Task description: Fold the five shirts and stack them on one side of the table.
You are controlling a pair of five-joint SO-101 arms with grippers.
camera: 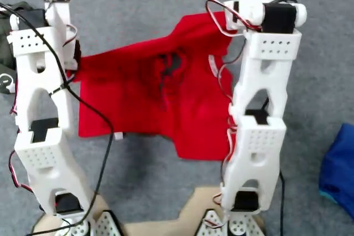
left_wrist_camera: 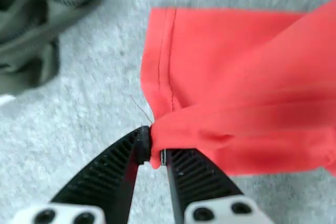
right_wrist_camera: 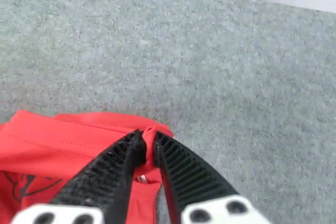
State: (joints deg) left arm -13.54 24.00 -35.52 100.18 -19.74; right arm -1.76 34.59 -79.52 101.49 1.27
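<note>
The left gripper [left_wrist_camera: 152,148] is clamped on a bunched edge of the red shirt [left_wrist_camera: 236,77]. The right gripper [right_wrist_camera: 148,142] is likewise pinched tight on a small fold at the shirt's opposite far corner. Between them the shirt spreads side to side on the grey desk [camera: 138,4], its body lying back toward the arm bases, so a fold would likely draw the held edge that way. An olive garment [left_wrist_camera: 37,24], possibly another shirt, sits near the left gripper. A blue garment [camera: 340,169] lies well apart beyond the right arm.
</note>
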